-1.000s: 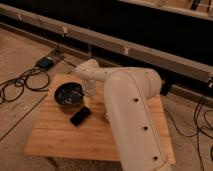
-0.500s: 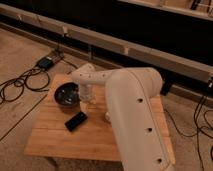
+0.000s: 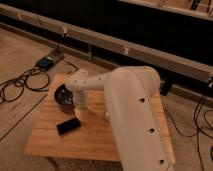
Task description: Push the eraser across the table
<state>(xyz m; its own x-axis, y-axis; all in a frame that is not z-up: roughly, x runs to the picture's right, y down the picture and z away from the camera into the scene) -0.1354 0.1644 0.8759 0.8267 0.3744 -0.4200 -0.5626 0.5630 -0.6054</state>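
Eraser [image 3: 68,125] lies flat near the tabletop [image 3: 100,145] left edge, with the claw [image 3: 80,114] just beside it toward the far side, a dark bowl [image 3: 63,95] beyond; push apparently underway, more tabletop ahead.

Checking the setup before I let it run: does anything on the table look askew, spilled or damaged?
Nothing stands out. The eraser lies flat on the table, angled to the planks, intact. The dark bowl sits upright behind it with no spill around it. The gripper hangs just right of the eraser, close to the tabletop.
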